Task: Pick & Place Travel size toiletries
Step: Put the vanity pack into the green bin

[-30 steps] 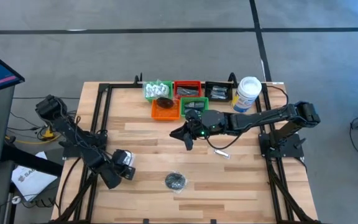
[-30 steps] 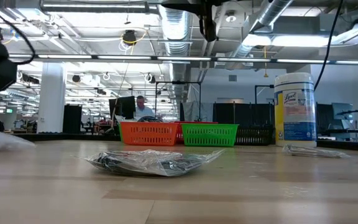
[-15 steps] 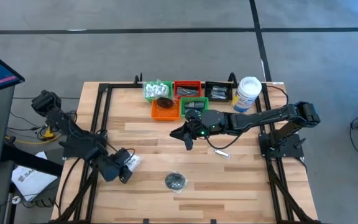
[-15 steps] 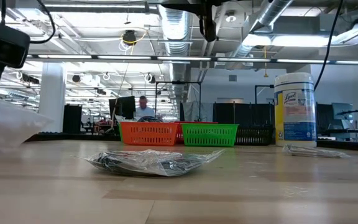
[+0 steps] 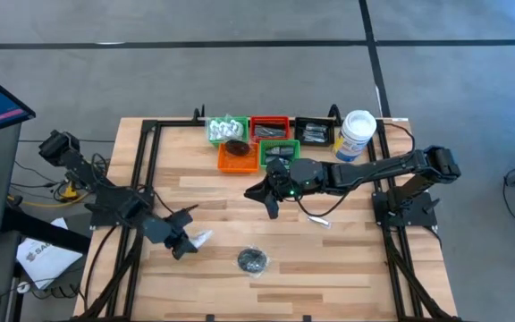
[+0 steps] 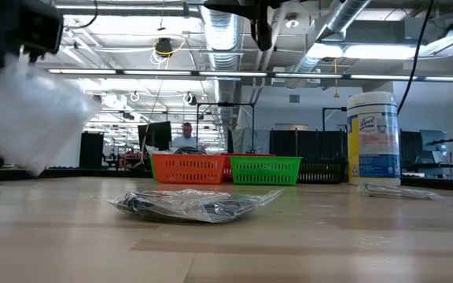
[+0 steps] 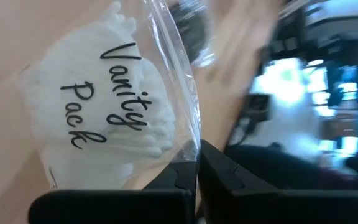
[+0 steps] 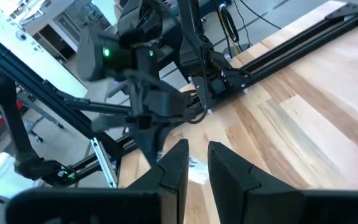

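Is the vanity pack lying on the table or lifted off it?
Lifted: the left gripper is shut on the vanity pack, which hangs above the table in the low view.

table [image 5: 347, 259]: wood | on it: trays [image 5: 257, 139], canister [image 5: 356, 134], black packet [image 5: 252, 260], silvery sachet [image 5: 318, 218]

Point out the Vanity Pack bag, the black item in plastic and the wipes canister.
Vanity Pack bag [image 7: 98, 118]: left wrist view, printed lettering.
Black item in plastic [image 5: 252, 260]: high view, dark centre.
Wipes canister [image 6: 373, 141]: low view, label.
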